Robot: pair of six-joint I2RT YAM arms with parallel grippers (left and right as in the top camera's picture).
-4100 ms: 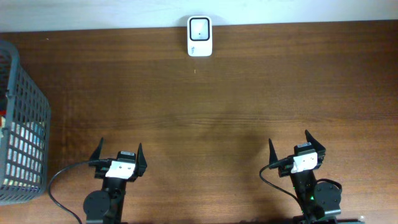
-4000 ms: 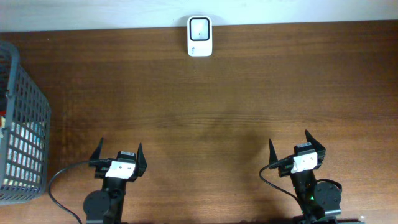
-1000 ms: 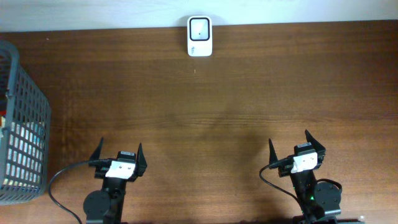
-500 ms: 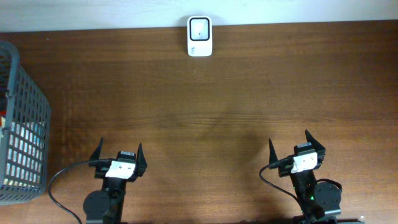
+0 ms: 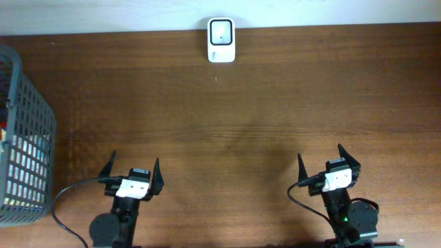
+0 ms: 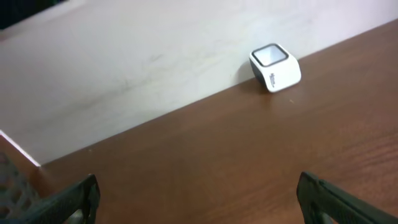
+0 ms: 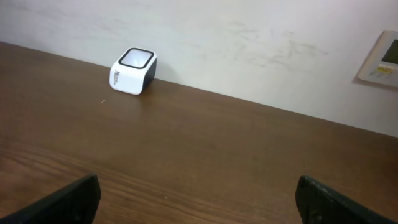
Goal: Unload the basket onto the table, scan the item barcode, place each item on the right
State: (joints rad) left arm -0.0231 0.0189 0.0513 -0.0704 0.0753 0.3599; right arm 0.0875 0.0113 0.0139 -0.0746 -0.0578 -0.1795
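The white scanner (image 5: 221, 40) with its dark window stands at the table's far edge, against the wall; it also shows as the scanner (image 6: 275, 67) in the left wrist view and the scanner (image 7: 133, 70) in the right wrist view. Packaged items (image 5: 26, 165) show through the mesh of a grey basket (image 5: 34, 103) at the far left; no barcode can be made out. My left gripper (image 5: 133, 167) and right gripper (image 5: 322, 161) sit near the front edge, both open with nothing between their fingers. In the wrist views the left gripper (image 6: 198, 194) and right gripper (image 7: 198, 194) frame bare wood.
The brown wooden table (image 5: 262, 117) runs back to a pale wall. A beige wall panel (image 7: 380, 59) hangs at the right in the right wrist view. A black cable (image 5: 65, 200) loops beside the left arm's base.
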